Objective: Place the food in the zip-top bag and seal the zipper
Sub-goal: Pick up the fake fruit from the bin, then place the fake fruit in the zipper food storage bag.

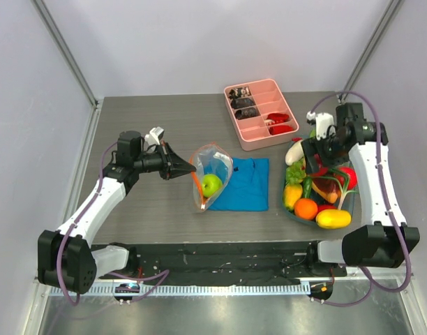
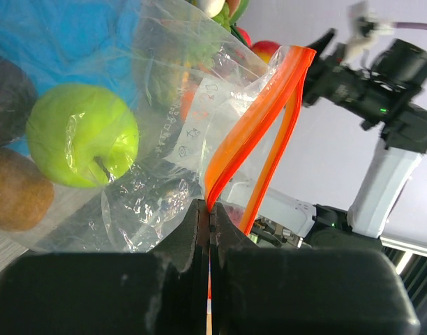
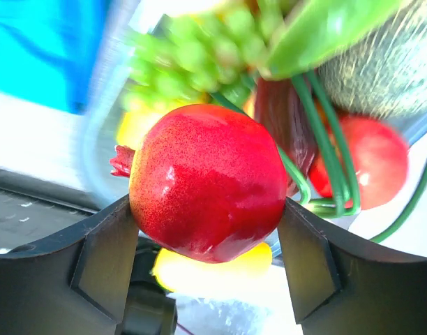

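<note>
The clear zip-top bag point(image 1: 215, 169) lies partly on the blue cloth, mouth held up, with a green apple point(image 1: 211, 185) inside. My left gripper point(image 1: 188, 169) is shut on the orange-red zipper point(image 2: 262, 125) at the bag's edge; in the left wrist view the apple point(image 2: 81, 136) shows through the plastic and the gripper point(image 2: 210, 216) pinches the strip partway along. My right gripper point(image 1: 318, 164) hangs over the food pile at the right. In the right wrist view its fingers point(image 3: 105, 258) press both sides of a red pomegranate point(image 3: 206, 181).
A teal tray point(image 1: 289, 209) at the right holds more food: an orange point(image 1: 305, 208), a yellow piece point(image 1: 333, 219), green and red pieces. A pink divided tray point(image 1: 262, 115) stands at the back. The blue cloth point(image 1: 247, 187) lies mid-table.
</note>
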Motion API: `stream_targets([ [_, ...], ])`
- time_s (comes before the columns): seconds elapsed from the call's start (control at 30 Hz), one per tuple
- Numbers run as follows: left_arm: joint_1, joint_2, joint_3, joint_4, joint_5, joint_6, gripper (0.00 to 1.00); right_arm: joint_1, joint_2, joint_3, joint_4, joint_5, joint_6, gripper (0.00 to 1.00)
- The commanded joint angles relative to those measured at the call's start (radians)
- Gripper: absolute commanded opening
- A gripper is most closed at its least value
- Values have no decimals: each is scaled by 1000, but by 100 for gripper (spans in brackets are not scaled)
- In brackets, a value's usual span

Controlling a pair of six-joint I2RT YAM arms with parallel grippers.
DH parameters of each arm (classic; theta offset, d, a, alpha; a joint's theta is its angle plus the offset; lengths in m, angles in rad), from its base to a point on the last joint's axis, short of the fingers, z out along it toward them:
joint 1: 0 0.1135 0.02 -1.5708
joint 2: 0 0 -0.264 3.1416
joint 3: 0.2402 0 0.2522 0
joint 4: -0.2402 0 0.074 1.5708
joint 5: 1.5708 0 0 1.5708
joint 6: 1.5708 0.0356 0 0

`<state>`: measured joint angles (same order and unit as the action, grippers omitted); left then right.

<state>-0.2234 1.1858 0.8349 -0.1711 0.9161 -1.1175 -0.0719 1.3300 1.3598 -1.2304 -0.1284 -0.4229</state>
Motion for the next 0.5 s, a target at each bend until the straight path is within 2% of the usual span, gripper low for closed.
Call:
stream_targets([
  [0.0, -2, -12, 10, 7, 4, 15, 0, 30, -6, 232, -155, -238, -48, 50],
  [0.03, -2, -11, 12, 5, 4, 15, 0, 71, 4, 270, -152, -307, -37, 50],
  [0.1, -2, -5, 20, 5, 4, 13, 0, 176, 49, 389, -107, -327, 12, 50],
  [0.13, -2, -5, 24, -4, 4, 22, 0, 293, 67, 428, -86, -326, 48, 50],
  [0.17, -2, 0, 39, -16, 3, 28, 0, 344, 92, 497, -63, -326, 59, 51],
  [0.3, -2, 6, 76, -68, 1, 59, 0, 585, 179, 656, 35, -292, 76, 54],
  [0.33, -2, 8, 81, -73, 4, 67, 0, 624, 201, 723, 34, -280, 70, 54],
  [0.37, -2, 6, 87, -88, 1, 71, 0, 705, 227, 749, 32, -236, 64, 55],
  [0.47, -2, 5, 92, -100, -2, 82, 0, 815, 311, 805, 9, -176, 17, 56],
])
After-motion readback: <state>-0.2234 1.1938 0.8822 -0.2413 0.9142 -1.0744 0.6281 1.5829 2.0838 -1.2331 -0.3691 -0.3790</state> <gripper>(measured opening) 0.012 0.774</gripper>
